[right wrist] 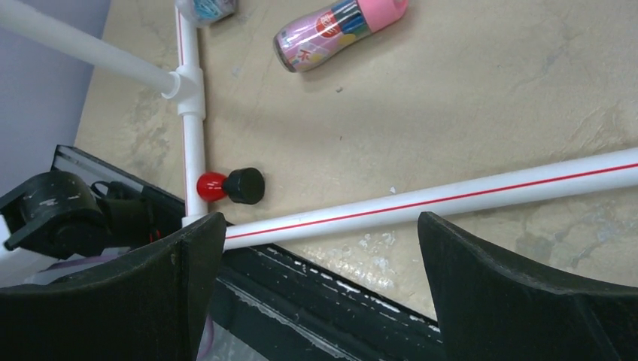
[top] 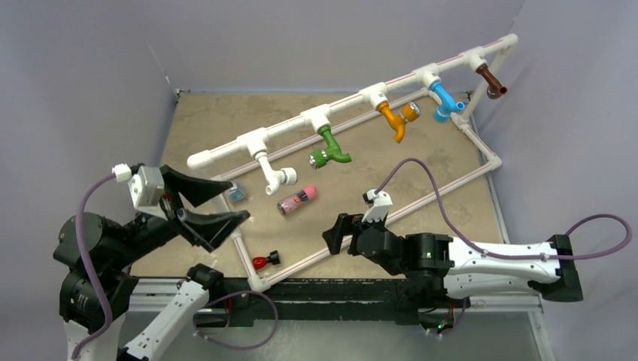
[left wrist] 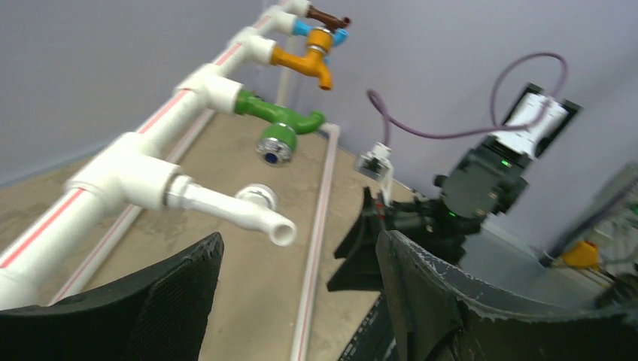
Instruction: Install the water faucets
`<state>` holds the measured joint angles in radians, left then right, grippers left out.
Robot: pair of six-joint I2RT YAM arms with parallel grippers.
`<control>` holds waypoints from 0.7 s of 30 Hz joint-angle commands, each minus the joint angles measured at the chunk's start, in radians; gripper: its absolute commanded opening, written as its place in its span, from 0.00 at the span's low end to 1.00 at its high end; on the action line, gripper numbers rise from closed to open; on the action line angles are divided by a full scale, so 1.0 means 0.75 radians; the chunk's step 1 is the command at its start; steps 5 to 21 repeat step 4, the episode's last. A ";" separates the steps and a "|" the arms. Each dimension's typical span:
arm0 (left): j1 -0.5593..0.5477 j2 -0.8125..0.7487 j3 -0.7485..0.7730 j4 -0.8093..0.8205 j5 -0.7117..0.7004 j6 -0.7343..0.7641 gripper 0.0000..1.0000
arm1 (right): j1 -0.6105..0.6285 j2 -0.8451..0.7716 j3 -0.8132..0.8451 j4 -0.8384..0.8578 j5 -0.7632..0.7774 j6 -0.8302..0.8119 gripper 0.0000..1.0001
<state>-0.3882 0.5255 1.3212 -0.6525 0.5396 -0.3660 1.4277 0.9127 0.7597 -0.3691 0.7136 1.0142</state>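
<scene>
Progress looks complete: white faucet (top: 272, 171), green faucet (top: 329, 147), orange faucet (top: 396, 116), blue faucet (top: 447, 103), brown faucet (top: 490, 81) sit on the pipe frame (top: 286, 128), upper middle. My left pincer (top: 238, 201) and right pincer (top: 338, 232) hang released, empty.

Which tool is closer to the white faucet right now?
Left. The left tool is open just beside the white faucet, on its left; the right tool sits farther off, low by the front rail.

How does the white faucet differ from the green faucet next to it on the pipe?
The white faucet is plain white; the green faucet is green. In the top view the white one's knob sits right of its body, the green one's knob left. Both hang from T-fittings on the white pipe frame.
</scene>
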 commanded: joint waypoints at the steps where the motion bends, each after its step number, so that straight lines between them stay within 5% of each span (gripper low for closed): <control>1: -0.006 -0.045 -0.046 0.059 0.311 -0.049 0.75 | -0.001 -0.030 -0.065 0.025 0.060 0.082 0.99; 21: -0.006 -0.063 -0.055 0.051 0.343 -0.044 0.76 | -0.001 -0.057 -0.086 0.032 0.097 0.138 0.99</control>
